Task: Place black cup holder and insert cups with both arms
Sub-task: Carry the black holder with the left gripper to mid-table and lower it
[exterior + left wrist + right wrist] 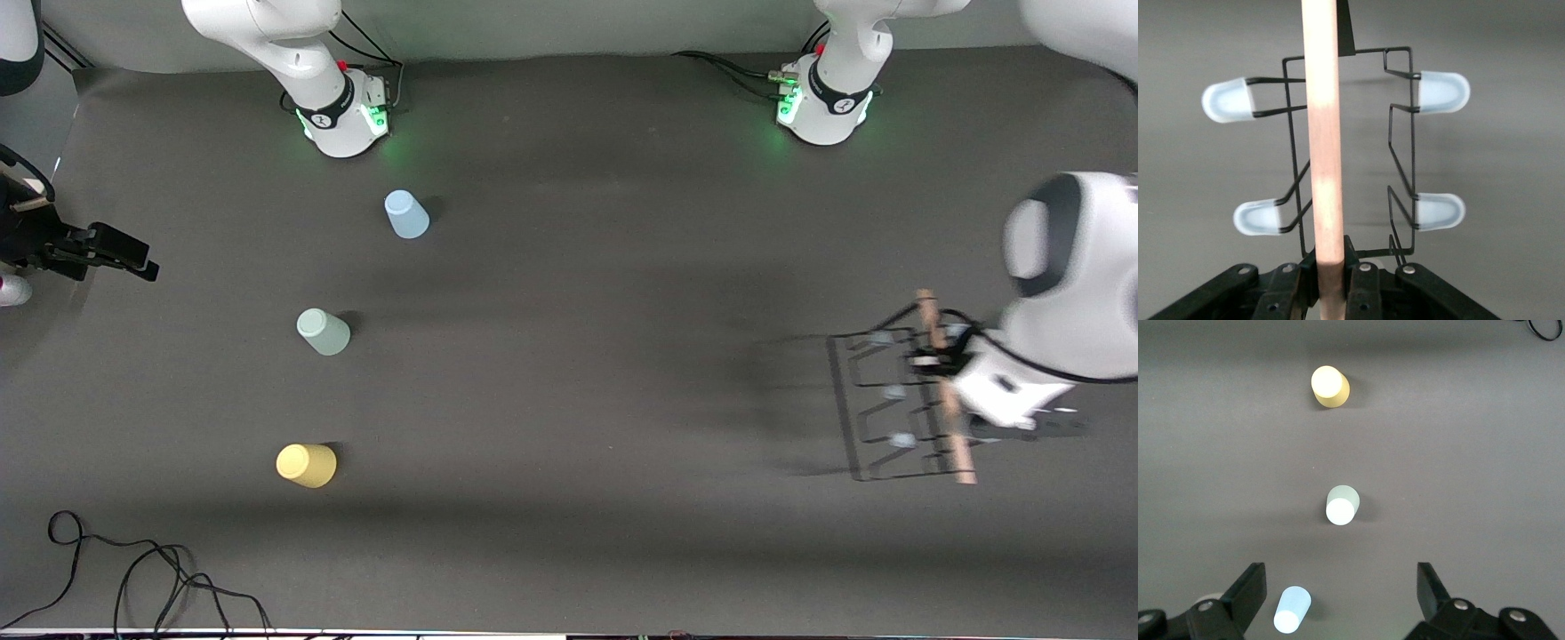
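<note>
Now your left gripper (1328, 283) is clenching the wooden rod (1322, 133) of the black cup holder (898, 404), at about 3 o'clock on the table in the front view. I judge you are placing it, so be lowering it level. Your right gripper (1341, 587) is waiting, fingers spread, at 9 o'clock. The light blue cup (406, 214), pale green cup (324, 332) and yellow cup (307, 465) are standing upside down toward the right arm's end.

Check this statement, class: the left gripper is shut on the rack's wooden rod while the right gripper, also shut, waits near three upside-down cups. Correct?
One error: the right gripper is open, as the right wrist view shows. The left gripper is indeed shut on the wooden rod, and the three cups stand upside down.
</note>
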Available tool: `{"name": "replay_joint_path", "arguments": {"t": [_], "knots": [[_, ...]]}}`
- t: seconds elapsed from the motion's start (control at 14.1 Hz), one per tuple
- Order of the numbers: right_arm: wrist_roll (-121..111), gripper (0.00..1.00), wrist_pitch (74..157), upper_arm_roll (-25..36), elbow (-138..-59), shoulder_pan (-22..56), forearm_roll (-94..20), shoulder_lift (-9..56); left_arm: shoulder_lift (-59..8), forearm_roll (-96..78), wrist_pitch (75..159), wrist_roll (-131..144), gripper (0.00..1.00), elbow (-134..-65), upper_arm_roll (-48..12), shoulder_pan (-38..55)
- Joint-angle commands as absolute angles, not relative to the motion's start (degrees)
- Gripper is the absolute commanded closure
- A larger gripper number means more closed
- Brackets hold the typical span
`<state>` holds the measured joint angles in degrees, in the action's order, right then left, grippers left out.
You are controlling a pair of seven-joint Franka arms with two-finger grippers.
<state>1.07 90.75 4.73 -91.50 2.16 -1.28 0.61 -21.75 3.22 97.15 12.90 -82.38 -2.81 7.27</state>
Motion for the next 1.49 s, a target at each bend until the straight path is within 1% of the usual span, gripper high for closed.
{"name": "replay_joint_path", "arguments": {"t": [0.0, 0.14, 0.43, 0.57, 0.71, 0.78, 0.92, 1.21, 1.35, 1.42], "knots": [[0.2, 0.0, 90.1, 4.8, -90.6, 2.6, -0.1, 1.2, -18.3, 3.1, 97.6, 23.3, 1.0, -85.9, -1.6, 15.9], [0.2, 0.0, 89.9, 4.8, -90.5, 2.6, -0.1, 1.3, -18.5, 3.2, 101.0, 29.0, 1.0, -85.5, -1.6, 20.7], [0.2, 0.0, 89.9, 4.8, -90.5, 3.1, -0.1, 1.4, -19.3, 2.5, 102.4, 37.8, 1.0, -86.5, -2.1, 30.5], [0.2, 0.0, 90.1, 4.8, -90.6, 3.1, -0.1, 1.4, -21.1, 2.0, 106.9, 43.1, 1.0, -86.5, -2.2, 34.5], [0.2, 0.0, 90.1, 4.8, -90.6, 3.1, -0.1, 1.4, -22.9, 2.3, 108.1, 43.9, 1.0, -86.7, -2.2, 37.9], [0.2, 0.0, 90.1, 4.8, -90.6, 3.1, -0.1, 1.5, -24.1, 2.9, 109.6, 43.8, 1.0, -87.8, -2.2, 38.9], [0.2, 0.0, 90.1, 4.8, -90.7, 3.1, -0.1, 1.6, -25.6, 2.9, 115.1, 44.1, 1.0, -90.3, -2.2, 40.2], [0.2, 0.0, 90.2, 4.8, -91.3, 3.7, -0.1, 1.3, -28.6, 3.0, 118.8, 45.1, 1.0, -90.1, -2.2, 40.7], [0.3, 0.0, 91.2, 4.8, -94.3, 4.0, 0.1, -0.8, -30.0, 3.6, 119.0, 49.1, 1.0, -89.7, -2.2, 41.5], [0.3, 0.0, 92.3, 4.9, -97.0, 5.3, 0.1, -2.4, -30.1, 4.1, 119.0, 49.6, 1.0, -89.5, -2.2, 41.5]]}}
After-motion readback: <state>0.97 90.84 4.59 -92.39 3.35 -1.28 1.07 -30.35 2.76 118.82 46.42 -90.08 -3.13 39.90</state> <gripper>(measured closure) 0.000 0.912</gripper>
